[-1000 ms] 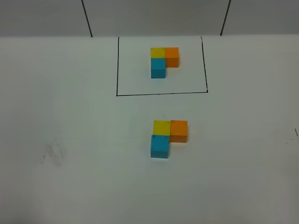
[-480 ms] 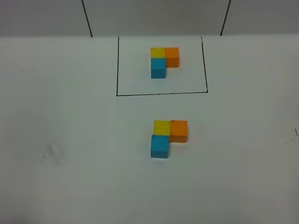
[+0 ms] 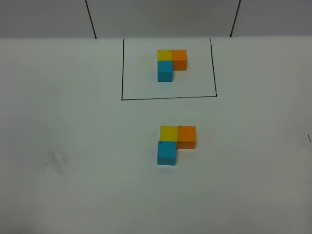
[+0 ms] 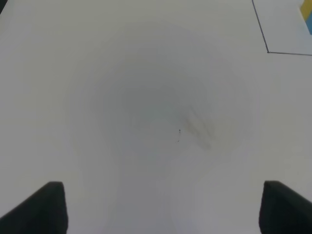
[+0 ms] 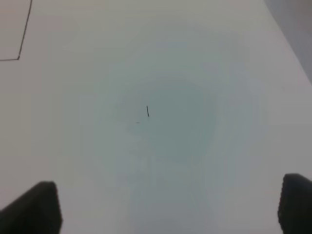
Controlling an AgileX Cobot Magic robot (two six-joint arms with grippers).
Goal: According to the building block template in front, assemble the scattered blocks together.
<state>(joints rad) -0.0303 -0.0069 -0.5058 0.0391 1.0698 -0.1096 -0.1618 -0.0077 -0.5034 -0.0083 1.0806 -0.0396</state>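
Exterior high: you see the building block template (image 3: 171, 64) inside its black frame (image 3: 168, 97), far side of table (image 3: 73, 122). The scattered blocks (image 3: 174, 142) sit nearer, touching in an L. Arms out of view.

Left wrist: left gripper (image 4: 161, 207) spread wide, empty; template cut off at edge.

Right wrist: right gripper (image 5: 168, 209) wide apart, empty; only a frame corner shows.
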